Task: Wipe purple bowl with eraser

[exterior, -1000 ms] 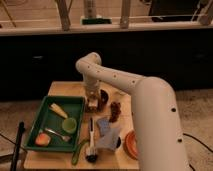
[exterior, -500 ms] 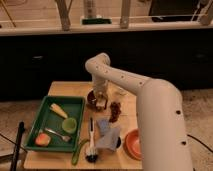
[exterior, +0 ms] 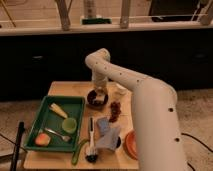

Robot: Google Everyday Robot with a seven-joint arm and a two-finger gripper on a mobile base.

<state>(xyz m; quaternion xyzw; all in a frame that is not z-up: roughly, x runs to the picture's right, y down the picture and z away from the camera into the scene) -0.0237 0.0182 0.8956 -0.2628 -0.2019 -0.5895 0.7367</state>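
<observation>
The purple bowl (exterior: 92, 100), small, round and dark, sits on the wooden table (exterior: 60, 90) just right of the green tray. My gripper (exterior: 99, 93) points straight down from the white arm and is above the bowl. A small pale patch at its tip, above the bowl, is part of the gripper itself.
The green tray (exterior: 42, 117) holds a pale yellow wedge (exterior: 58, 110), a light-green bowl (exterior: 70, 124), an orange item (exterior: 42, 139) and a utensil. A brush (exterior: 91, 137), a blue-grey cloth (exterior: 108, 134), an orange bowl (exterior: 131, 144) and a dark red object (exterior: 115, 110) lie near the front.
The arm's elbow has swung a little to the right. The gripper has stayed above the purple bowl throughout.
</observation>
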